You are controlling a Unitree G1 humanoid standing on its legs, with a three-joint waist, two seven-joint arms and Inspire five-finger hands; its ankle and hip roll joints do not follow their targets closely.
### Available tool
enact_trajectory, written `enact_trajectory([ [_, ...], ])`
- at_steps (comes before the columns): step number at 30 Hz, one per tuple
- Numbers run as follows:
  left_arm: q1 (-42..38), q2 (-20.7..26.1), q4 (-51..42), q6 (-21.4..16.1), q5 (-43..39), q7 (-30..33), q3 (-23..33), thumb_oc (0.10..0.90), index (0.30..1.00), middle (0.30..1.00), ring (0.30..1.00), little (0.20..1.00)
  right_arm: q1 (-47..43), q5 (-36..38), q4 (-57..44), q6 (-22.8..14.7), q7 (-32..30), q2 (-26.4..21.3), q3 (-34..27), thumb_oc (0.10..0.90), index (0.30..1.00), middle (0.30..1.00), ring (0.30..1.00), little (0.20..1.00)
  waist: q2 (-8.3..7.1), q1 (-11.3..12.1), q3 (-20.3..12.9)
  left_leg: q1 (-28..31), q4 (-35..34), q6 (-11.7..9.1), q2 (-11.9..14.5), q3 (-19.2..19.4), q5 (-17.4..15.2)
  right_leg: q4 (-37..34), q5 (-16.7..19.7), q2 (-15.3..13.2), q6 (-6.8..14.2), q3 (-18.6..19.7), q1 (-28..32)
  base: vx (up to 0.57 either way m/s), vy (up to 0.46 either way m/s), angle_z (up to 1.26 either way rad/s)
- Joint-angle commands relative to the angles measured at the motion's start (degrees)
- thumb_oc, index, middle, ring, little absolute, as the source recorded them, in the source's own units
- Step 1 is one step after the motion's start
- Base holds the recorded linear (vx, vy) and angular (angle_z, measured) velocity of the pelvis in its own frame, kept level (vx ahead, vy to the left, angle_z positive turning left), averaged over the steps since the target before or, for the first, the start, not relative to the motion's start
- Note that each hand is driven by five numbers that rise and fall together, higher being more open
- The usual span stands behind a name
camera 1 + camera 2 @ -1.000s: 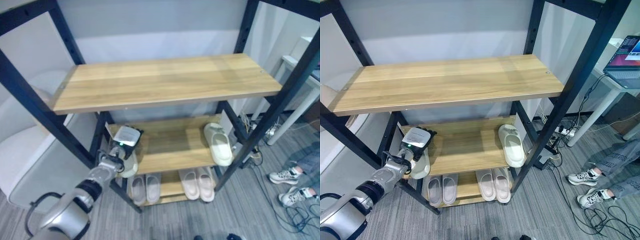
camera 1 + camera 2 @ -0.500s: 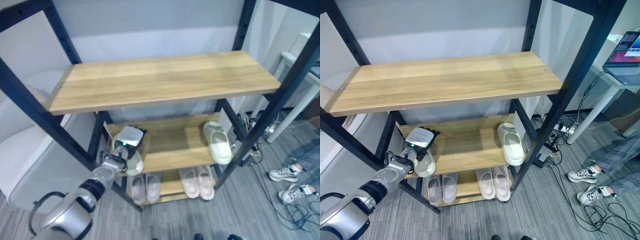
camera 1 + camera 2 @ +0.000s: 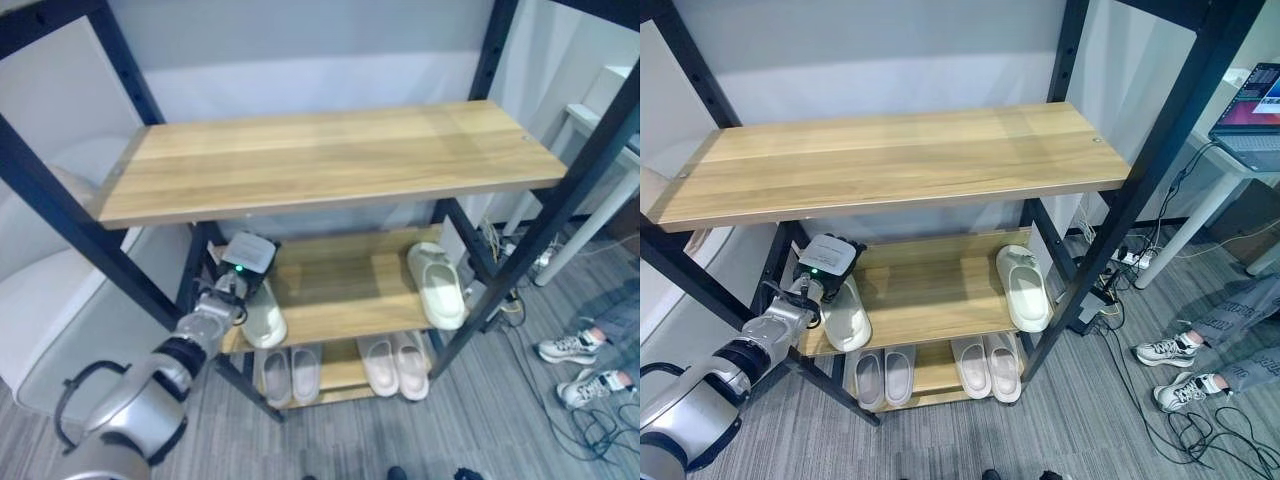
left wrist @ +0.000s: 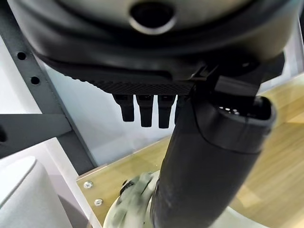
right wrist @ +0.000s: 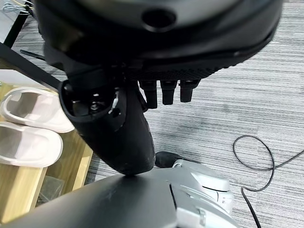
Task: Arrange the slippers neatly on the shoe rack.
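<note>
Left robot hand [image 3: 826,262]: fingers straight, open, holding nothing, just above the left slipper [image 3: 847,318] on the middle shelf [image 3: 930,300].
Slipper axis: front to back, toe outward.
Right robot hand [image 5: 156,71]: fingers straight, idle, well apart.
Count: two cream slippers on the middle shelf, second slipper [image 3: 1025,290] at its right end; four pale slippers [image 3: 930,372] below.

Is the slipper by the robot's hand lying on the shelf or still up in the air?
Lying on the shelf: the slipper rests flat on the middle shelf, beside the left hand.
</note>
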Motion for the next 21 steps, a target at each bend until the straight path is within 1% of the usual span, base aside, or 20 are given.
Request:
enact_trajectory([
  [1, -14.6, 0.1, 7.1, 2.6, -2.7, 1.8, 2.3, 0.4, 0.3, 0.3, 0.3, 0.3, -0.7, -1.0, 0.8, -0.7, 2.0, 0.2, 2.6, 0.8, 0.9, 0.9, 0.9, 0.9, 3.67, -0.5, 1.0, 1.8, 0.0, -0.2, -1.5, -2.9, -6.0, 0.4, -6.6, 3.0, 1.8, -4.4, 4.3, 0.0, 0.0, 0.0],
  [10, -13.0, -0.8, 4.0, 1.3, -2.0, 1.1, 2.0, 0.4, 0.3, 0.3, 0.3, 0.3, -0.3, -0.8, 0.9, -0.4, 2.1, 0.3, 2.3, 0.8, 0.9, 0.9, 0.9, 0.9, 3.74, -0.4, 1.2, 2.2, 0.0, -0.1, -1.6, -2.8, -6.2, 0.4, -6.8, 2.9, 1.8, -4.5, 4.7, 0.0, 0.0, 0.0],
  [12, -11.9, -1.3, -0.6, 0.1, -0.8, 1.3, 1.5, 0.4, 0.3, 0.3, 0.3, 0.3, -0.4, -0.6, 0.9, -0.5, 1.7, 0.2, 2.1, 0.8, 0.9, 0.9, 0.9, 0.9, 3.75, -0.3, 1.4, 2.2, 0.0, 0.0, -1.7, -2.9, -6.2, 0.4, -7.0, 2.9, 1.8, -4.6, 4.8, 0.0, 0.0, 0.0],
  [15, -12.3, -0.8, -10.4, -1.8, 0.1, 1.2, 1.3, 0.4, 0.3, 0.3, 0.3, 0.3, -0.4, -0.3, 0.8, -0.5, 1.5, 0.2, 1.7, 0.8, 0.9, 0.9, 0.9, 0.9, 3.75, -0.1, 1.6, 2.0, 0.0, 0.1, -1.8, -3.2, -6.1, 0.4, -7.0, 2.8, 1.8, -4.7, 4.7, 0.0, 0.0, 0.0],
  [17, -13.4, -2.0, -16.6, -3.1, 1.0, 1.6, 1.1, 0.4, 0.3, 0.3, 0.3, 0.3, -0.3, -0.3, 0.8, -0.4, 1.5, 0.2, 1.8, 0.8, 0.9, 0.9, 0.9, 0.9, 3.71, -0.1, 1.9, 1.8, 0.0, 0.1, -1.9, -3.4, -6.1, 0.4, -7.0, 2.8, 1.7, -4.8, 4.6, 0.0, 0.0, 0.0],
  [18, -13.4, -1.9, -16.8, -3.1, 1.0, 1.5, 1.2, 0.4, 0.3, 0.3, 0.3, 0.3, -0.4, -0.3, 0.8, -0.4, 1.5, 0.2, 1.7, 0.8, 0.9, 0.9, 0.9, 0.9, 3.72, -0.1, 1.9, 1.8, 0.0, 0.1, -1.9, -3.4, -6.1, 0.4, -7.0, 2.7, 1.7, -4.8, 4.6, 0.0, 0.0, 0.0],
  [19, -13.8, -3.2, -20.7, -4.5, 1.9, 2.4, 0.8, 0.4, 0.3, 0.3, 0.3, 0.3, -0.5, -0.2, 0.8, -0.7, 1.3, 0.1, 1.7, 0.8, 0.9, 0.9, 0.9, 0.9, 3.68, -0.1, 2.0, 1.6, 0.0, 0.2, -2.0, -3.5, -6.1, 0.4, -7.0, 2.8, 1.7, -4.8, 4.5, 0.0, 0.0, 0.0],
  [20, -13.8, -3.2, -20.8, -4.5, 1.9, 2.4, 0.8, 0.4, 0.3, 0.3, 0.3, 0.3, -0.5, -0.2, 0.8, -0.7, 1.3, 0.1, 1.7, 0.8, 0.9, 0.9, 0.9, 0.9, 3.68, -0.1, 2.0, 1.6, 0.0, 0.2, -2.0, -3.5, -6.1, 0.4, -7.0, 2.8, 1.7, -4.8, 4.5, 0.0, 0.0, 0.0],
  [21, -14.4, -4.3, -22.4, -5.1, 2.0, 3.4, 0.6, 0.4, 0.3, 0.3, 0.3, 0.3, -0.6, -0.1, 0.8, -0.8, 1.2, -0.1, 1.7, 0.8, 0.9, 0.9, 0.9, 0.9, 3.69, -0.2, 2.1, 1.6, 0.0, 0.2, -2.1, -3.6, -6.1, 0.4, -7.0, 2.8, 1.6, -4.7, 4.4, 0.0, 0.0, 0.0],
])
